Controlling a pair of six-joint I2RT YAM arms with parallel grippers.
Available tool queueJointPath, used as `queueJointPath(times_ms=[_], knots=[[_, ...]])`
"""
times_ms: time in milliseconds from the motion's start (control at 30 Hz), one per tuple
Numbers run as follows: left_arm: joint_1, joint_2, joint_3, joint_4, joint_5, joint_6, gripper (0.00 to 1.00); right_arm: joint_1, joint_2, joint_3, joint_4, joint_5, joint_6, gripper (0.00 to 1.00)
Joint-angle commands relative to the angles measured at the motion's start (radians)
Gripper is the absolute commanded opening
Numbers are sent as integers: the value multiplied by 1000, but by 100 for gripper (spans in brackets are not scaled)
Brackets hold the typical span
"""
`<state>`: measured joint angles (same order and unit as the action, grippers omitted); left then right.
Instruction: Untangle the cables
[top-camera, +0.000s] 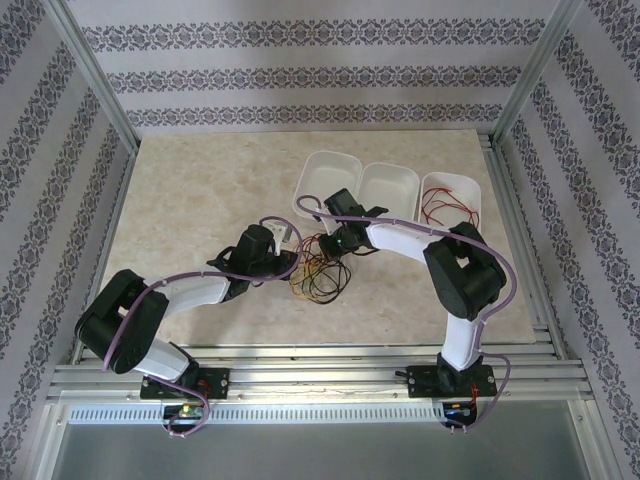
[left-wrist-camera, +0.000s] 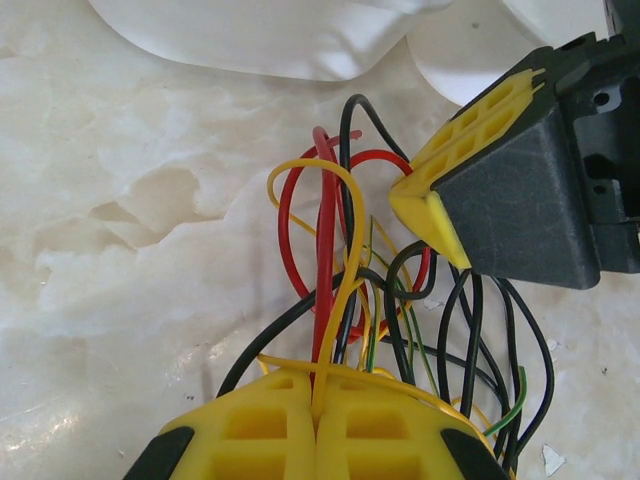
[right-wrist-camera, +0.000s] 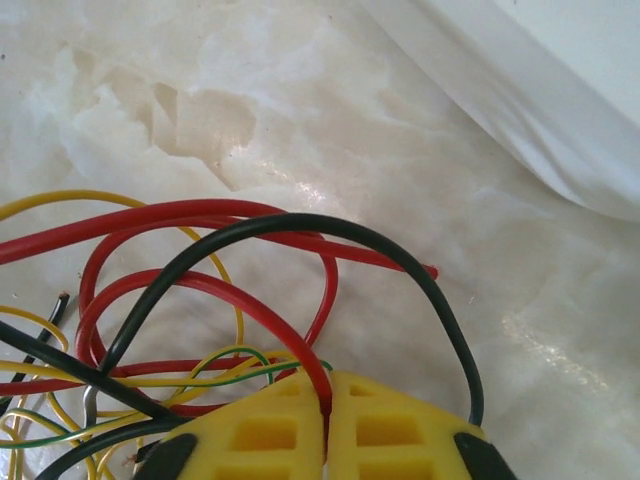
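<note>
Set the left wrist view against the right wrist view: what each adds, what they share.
Left wrist adds: the left gripper shut on a red cable and a yellow cable, with the right gripper seen from outside. Right wrist adds: the right gripper's closed fingers pinching a red cable, and a red free end on the table. Shared: red, yellow and black cables, a white tray edge.

Under me lies a pale beige, marble-patterned tabletop (top-camera: 200, 200), taking up the middle of the overhead frame. Directly on it, upper right of centre, three white plastic trays stand side by side: left tray (top-camera: 325, 172), middle tray (top-camera: 392, 183), right tray (top-camera: 452, 177). Just below them, at the frame's centre, a tangle of thin red, yellow and black cables (top-camera: 320, 272) rests on that surface.
</note>
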<state>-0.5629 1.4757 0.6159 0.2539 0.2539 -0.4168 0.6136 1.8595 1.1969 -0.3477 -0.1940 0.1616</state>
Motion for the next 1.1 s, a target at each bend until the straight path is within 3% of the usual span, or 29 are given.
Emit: queueJointPath(times_ms=[0,567,1067], knots=[[-3,0,1,34,-5,-17,0,15,-75,-11,3,28,5,3],[-3,4,-7,9,-54,-47,0,66,-292,-23,-56,169,22,2],[-3,35,-3,5,-65,-77,0,65,-414,-28,-47,66,91,0]])
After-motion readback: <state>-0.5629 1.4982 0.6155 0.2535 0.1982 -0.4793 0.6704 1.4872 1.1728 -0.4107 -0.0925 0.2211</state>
